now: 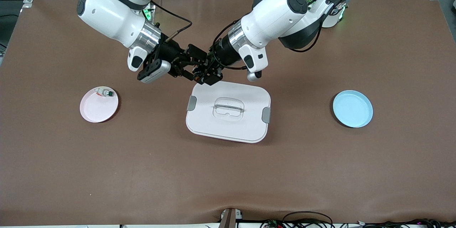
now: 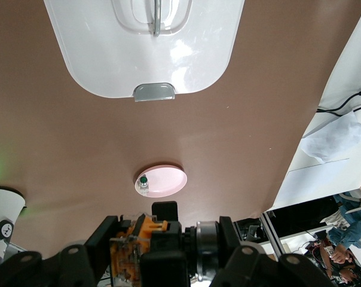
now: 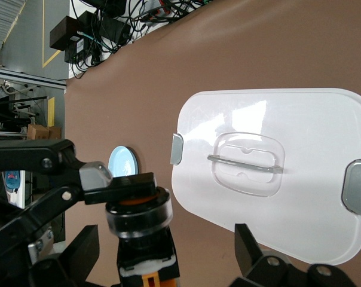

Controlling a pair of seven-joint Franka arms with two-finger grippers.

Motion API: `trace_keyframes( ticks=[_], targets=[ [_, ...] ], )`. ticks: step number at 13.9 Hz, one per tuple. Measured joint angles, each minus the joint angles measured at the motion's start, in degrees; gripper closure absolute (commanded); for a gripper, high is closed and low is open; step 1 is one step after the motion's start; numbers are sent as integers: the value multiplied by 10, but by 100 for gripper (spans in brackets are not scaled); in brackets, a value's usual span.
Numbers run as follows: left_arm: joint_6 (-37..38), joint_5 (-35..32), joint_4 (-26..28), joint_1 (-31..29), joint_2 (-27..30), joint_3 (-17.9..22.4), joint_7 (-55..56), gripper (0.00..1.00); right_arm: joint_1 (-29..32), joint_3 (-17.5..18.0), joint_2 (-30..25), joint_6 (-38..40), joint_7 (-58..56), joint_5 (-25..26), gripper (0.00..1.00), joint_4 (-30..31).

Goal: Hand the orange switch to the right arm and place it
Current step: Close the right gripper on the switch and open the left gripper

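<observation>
A brown, matte, leathery mat covers the worktop (image 1: 228,171), rumpled slightly along the edge nearest the front camera. In the middle lies a white lidded box (image 1: 228,111), a rounded rectangle of glossy plastic with a recessed clear handle and a grey clip at each short end. Toward the right arm's end sits a shallow round pale blue plate (image 1: 352,108); toward the left arm's end a matching pink plate (image 1: 98,104) carries a tiny green-capped button (image 1: 106,93) at the rim farthest from the front camera.

Above the box's edge closest to the robots' bases, the two grippers meet in the air. The left gripper (image 1: 210,73) has its jaws clamped on the orange switch (image 3: 138,218), a small black barrel with a ribbed clear collar, an orange cap and orange terminals. The right gripper (image 1: 189,65) has its black jaws spread wide on either side of the switch, not visibly pressing it. No writing is legible anywhere.
</observation>
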State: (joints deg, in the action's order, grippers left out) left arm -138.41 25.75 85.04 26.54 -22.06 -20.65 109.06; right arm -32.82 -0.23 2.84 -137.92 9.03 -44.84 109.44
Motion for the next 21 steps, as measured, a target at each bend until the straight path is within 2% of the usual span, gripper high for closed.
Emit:
trace_keyframes(
  ticks=[16, 19, 20, 21],
  targets=[
    [0, 0, -3, -3, 0, 0, 0, 98, 0, -8, -10, 22, 0, 0, 33, -2],
    [0, 0, -3, -3, 0, 0, 0, 98, 0, -8, -10, 23, 0, -1, 50, -2],
    [0, 0, -3, -3, 1, 0, 0, 98, 0, -8, -10, 23, 0, -1, 59, -3],
    [0, 0, -3, -2, 0, 0, 0, 98, 0, -8, -10, 23, 0, -2, 74, -4]
  ],
)
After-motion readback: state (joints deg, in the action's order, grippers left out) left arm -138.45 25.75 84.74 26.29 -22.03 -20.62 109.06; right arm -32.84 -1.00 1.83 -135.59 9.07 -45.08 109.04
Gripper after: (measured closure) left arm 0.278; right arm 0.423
